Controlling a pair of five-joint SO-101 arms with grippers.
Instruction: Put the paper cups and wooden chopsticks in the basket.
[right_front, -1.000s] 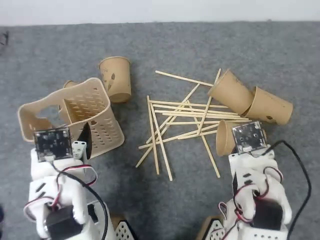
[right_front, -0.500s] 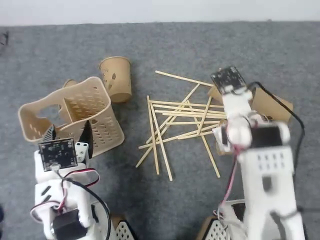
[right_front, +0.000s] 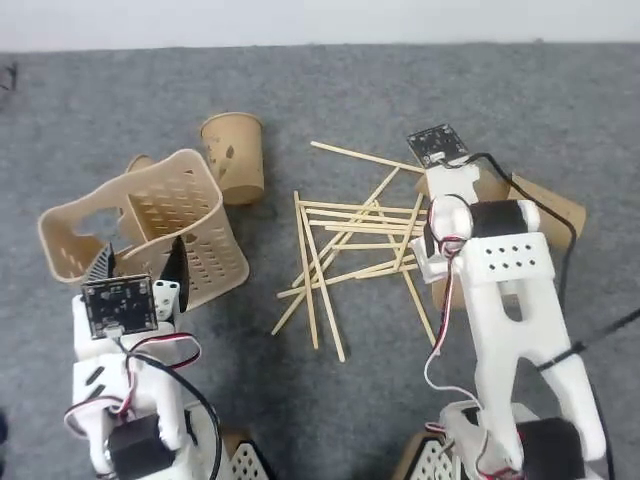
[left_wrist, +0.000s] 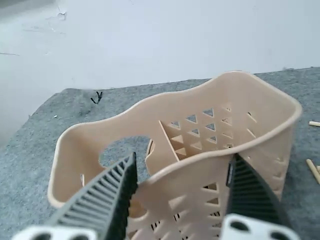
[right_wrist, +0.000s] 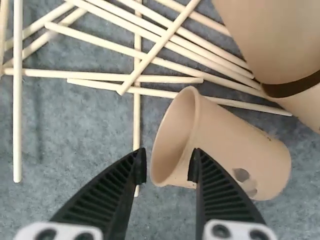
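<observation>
Left gripper (right_front: 138, 266): lower left of the high view. Jaws wide, one on each side of the near wall of the beige perforated plastic basket (right_front: 205, 250). They are not closed on it.
Basket: left side of the frame, on the grey felt-covered table (right_front: 330, 400). No cup or chopstick is visible inside.
Right gripper (right_wrist: 166, 162): jaws parted a little, straddling the rim of a lying brown paper cup (right_wrist: 225, 145). One jaw is in front of the mouth and the other over the side wall. The grip appears not yet closed.
Pale wooden chopsticks (right_front: 350, 235): loose crossed pile at the centre of the frame, all flat on the table. Some ends reach the cups on the right.
Right-hand brown paper cup (right_front: 548, 208): on its side at the right of the frame, past the extended right arm.
Brown paper cup beside the basket (right_front: 232, 158): upper left of centre, just beside the basket's far corner.
Half-hidden brown paper cup (right_front: 140, 163): behind the basket's far wall.
Change: a second ago the right arm was folded at the lower right. It has since swung out, and its wrist is now above the right end of the pile. The left arm has drawn back slightly down the frame. Basket, chopsticks and cups have not shifted.
Meaning for the task: the first cup grasp is probably at hand, and every item remains to be loaded.
</observation>
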